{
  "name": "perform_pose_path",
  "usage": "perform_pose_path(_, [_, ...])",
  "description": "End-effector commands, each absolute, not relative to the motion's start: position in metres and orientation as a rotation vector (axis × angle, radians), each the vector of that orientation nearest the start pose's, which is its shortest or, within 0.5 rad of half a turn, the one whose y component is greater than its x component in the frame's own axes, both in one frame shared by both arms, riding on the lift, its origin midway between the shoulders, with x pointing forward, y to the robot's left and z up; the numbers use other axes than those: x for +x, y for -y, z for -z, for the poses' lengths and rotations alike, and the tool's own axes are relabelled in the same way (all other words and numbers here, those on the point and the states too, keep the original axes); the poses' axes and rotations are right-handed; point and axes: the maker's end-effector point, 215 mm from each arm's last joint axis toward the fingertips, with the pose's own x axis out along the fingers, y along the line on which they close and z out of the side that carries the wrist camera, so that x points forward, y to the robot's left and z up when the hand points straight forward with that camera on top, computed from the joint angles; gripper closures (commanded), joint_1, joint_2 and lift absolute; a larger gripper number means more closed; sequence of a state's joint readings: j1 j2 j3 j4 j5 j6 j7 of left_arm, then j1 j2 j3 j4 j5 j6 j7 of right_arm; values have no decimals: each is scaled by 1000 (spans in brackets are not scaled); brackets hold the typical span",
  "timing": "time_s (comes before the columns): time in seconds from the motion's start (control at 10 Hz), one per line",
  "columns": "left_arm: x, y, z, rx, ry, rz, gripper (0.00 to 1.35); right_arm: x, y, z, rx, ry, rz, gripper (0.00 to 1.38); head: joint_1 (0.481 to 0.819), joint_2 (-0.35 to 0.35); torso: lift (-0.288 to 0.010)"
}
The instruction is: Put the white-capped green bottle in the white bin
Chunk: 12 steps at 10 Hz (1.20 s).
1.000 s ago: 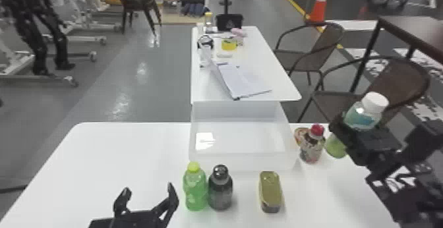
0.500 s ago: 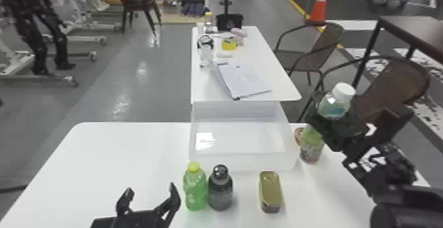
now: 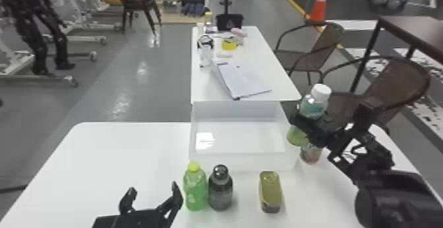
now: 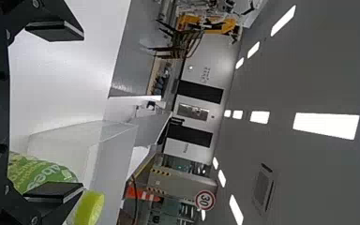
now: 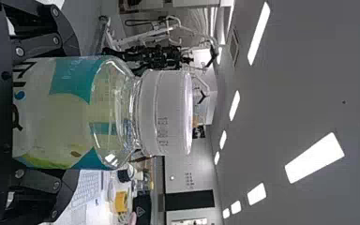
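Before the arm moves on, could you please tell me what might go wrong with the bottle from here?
The bottle, held in the right gripper, has its base near the side wall of the white bin in the head view, so it might catch there if carried too low. The gripper or bottle could also knock the small bottle beside the bin. Released leaning, the held bottle may topple.

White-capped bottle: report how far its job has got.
The grasp looks done: the right pincer grips the bottle, which appears lifted. In hand, apparently, is the carry, with the bottle by the right wall of the bin. Left: getting it over the bin, lowering and releasing it.
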<state>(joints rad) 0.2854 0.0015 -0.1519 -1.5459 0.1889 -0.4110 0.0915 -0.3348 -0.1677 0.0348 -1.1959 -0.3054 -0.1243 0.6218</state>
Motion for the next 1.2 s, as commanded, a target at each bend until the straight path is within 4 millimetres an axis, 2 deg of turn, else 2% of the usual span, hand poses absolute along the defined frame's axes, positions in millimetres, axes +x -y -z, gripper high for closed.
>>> perform_pose_path(0.0, [482,-181,393,-233,71,-11,167,671,172,264,94,139,-606,871,549,0,-100])
perform_pose_path(0.3, [481,-184,396,-237,68,-14,167,684,142,289,104,73,-670,871,549,0,-100])
perform_pose_path(0.6, [482,-185,397,-243,68,-13,167,684,113,308,102,26,-724,871,549,0,-100])
perform_pose_path(0.9, [483,-182,398,-256,70,-8,167,687,117,306,68,17,-738,865,549,0,-100])
perform_pose_path(1.0, [483,-182,398,-255,71,-6,167,688,120,304,53,18,-738,683,549,0,-100])
perform_pose_path(1.1, [484,-181,396,-256,74,-3,167,688,121,304,47,16,-738,394,549,0,-100])
